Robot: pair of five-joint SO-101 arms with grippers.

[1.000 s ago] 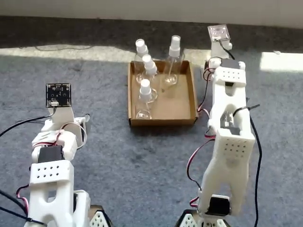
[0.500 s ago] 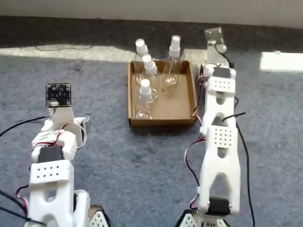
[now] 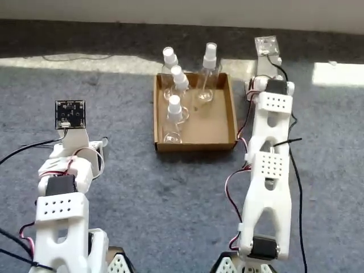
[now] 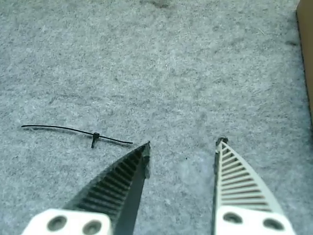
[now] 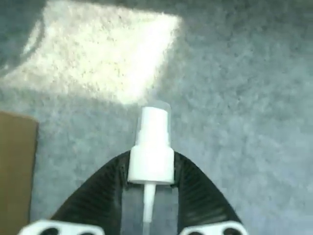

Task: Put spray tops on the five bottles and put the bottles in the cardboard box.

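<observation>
right pincer (image 5: 151, 157): clamped on a spray top (image 5: 154, 122) at its collar, nozzle up and dip tube (image 5: 146, 196) hanging between my jaws, a grip that i judge suits lowering it into a bottle neck. i hold it over carpet (image 5: 244, 98), just beside the cardboard box (image 3: 232, 108). four capped bottles (image 3: 178, 79) stand upright in or at the box. left pincer (image 4: 183, 144): part open, holding nothing, near a cable tie (image 4: 78, 131).
</observation>
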